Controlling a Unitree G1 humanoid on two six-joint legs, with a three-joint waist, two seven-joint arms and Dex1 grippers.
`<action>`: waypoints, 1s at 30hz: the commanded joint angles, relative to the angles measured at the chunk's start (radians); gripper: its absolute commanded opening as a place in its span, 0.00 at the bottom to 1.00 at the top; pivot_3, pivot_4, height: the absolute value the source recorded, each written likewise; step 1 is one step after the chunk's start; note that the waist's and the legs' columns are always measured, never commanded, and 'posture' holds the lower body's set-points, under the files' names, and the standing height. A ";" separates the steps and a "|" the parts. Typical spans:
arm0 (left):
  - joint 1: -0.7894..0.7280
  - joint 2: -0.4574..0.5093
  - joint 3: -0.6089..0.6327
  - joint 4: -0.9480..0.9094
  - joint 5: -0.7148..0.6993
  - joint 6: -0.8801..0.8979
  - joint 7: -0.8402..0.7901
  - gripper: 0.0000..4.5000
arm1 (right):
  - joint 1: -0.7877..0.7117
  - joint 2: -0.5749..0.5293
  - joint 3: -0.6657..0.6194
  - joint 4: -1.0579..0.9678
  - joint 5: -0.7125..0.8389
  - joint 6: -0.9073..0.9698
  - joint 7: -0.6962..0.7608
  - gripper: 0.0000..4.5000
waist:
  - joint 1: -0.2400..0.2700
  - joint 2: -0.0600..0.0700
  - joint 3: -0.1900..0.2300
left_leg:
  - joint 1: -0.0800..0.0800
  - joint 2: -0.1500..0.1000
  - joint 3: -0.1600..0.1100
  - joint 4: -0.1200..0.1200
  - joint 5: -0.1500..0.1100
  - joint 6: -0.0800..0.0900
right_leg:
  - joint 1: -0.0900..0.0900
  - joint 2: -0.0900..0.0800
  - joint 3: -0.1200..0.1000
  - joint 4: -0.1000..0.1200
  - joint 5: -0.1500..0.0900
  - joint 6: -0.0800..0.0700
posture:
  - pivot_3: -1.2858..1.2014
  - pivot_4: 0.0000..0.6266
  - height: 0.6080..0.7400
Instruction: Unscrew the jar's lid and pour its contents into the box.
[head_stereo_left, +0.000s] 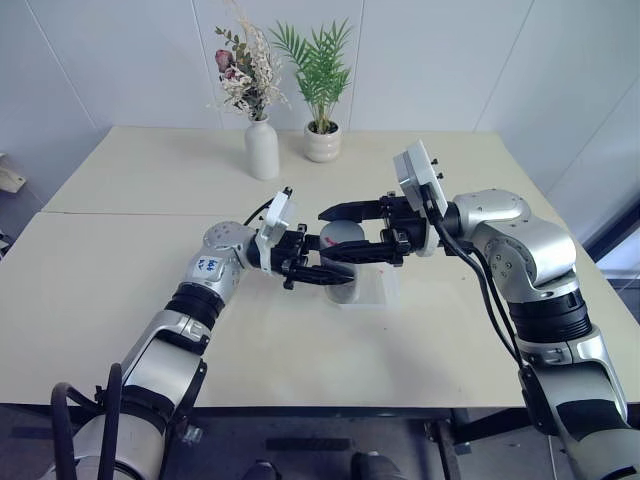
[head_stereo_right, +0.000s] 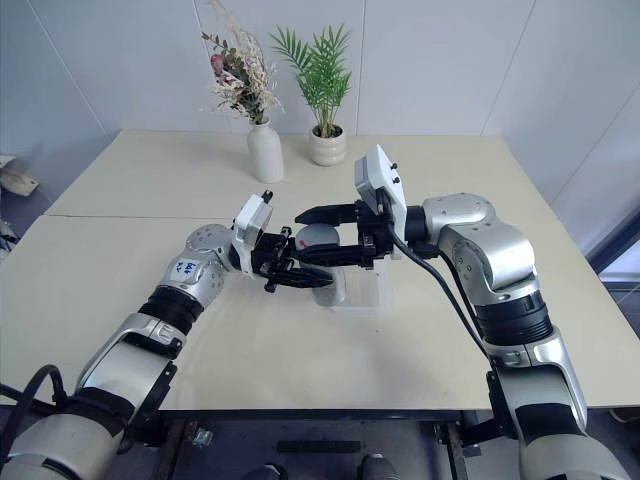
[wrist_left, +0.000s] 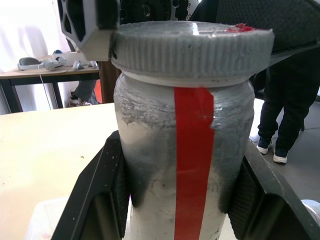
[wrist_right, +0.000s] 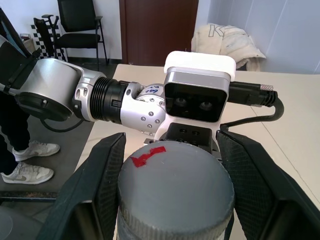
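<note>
The jar, whitish-grey with a red strip down its side, stands upright at the middle of the table. My left gripper reaches in from the left and is shut on the jar's body, one finger on each side. The grey lid with its red mark sits on the jar. My right gripper comes from the right, shut on the lid, its fingers pressed on the rim. The clear box lies on the table just behind and right of the jar's base; whether the jar touches it I cannot tell.
A white vase of dried flowers and a white plant pot with a green plant stand at the table's back. A person's legs show beyond the table. The cream table stretches wide on both sides.
</note>
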 joint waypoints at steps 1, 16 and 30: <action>0.079 -0.010 -0.145 -0.022 0.069 -0.011 -0.112 0.46 | -0.121 -0.017 -0.139 -0.006 -0.001 -0.109 -0.063 0.57 | 0.000 0.000 0.000 | 0.000 0.000 0.000 0.000 0.000 0.000 | 0.000 0.000 0.000 0.000 0.000 0.000 | 0.52 0.24 1.00; 0.116 0.001 -0.150 -0.050 0.073 -0.023 -0.112 0.46 | -0.147 -0.028 -0.135 0.015 -0.014 -0.122 -0.088 0.57 | 0.000 0.000 0.000 | 0.000 0.000 0.000 0.000 0.000 0.000 | 0.000 0.000 0.000 0.000 0.000 0.000 | 0.52 0.24 1.00; 0.123 0.005 -0.138 -0.043 0.082 -0.027 -0.112 0.46 | -0.101 -0.040 -0.161 -0.038 -0.005 -0.107 -0.141 0.57 | 0.000 0.000 0.000 | 0.000 0.000 0.000 0.000 0.000 0.000 | -0.001 0.000 0.000 0.001 0.000 0.000 | 0.52 0.24 1.00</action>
